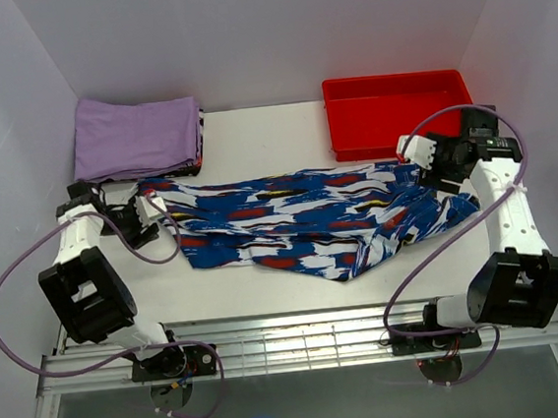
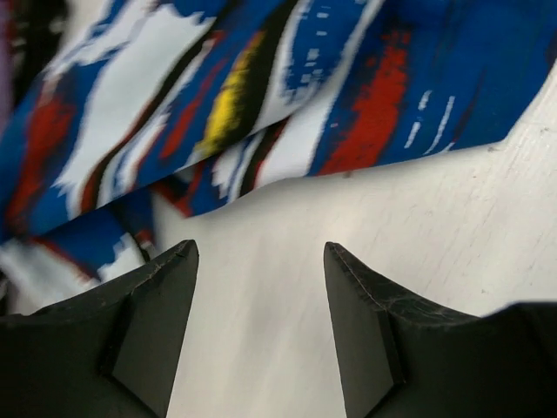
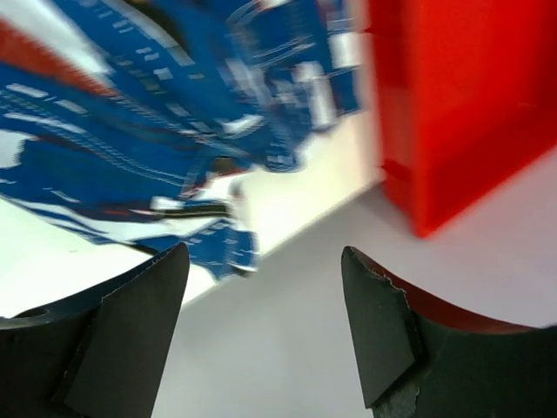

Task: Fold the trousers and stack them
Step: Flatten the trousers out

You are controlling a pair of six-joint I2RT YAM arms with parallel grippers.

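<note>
The trousers lie rumpled across the middle of the table, nearer the arms than the purple cloth and the red tray. The left gripper sits at their left end and the right gripper at their right end. Both have jaws spread, holding nothing.

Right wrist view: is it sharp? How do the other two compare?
Right wrist view: motion blur smears the trousers and the red bin. Left wrist view: print slightly soft, fingers crisper. Top view: sharp, evenly lit.
</note>
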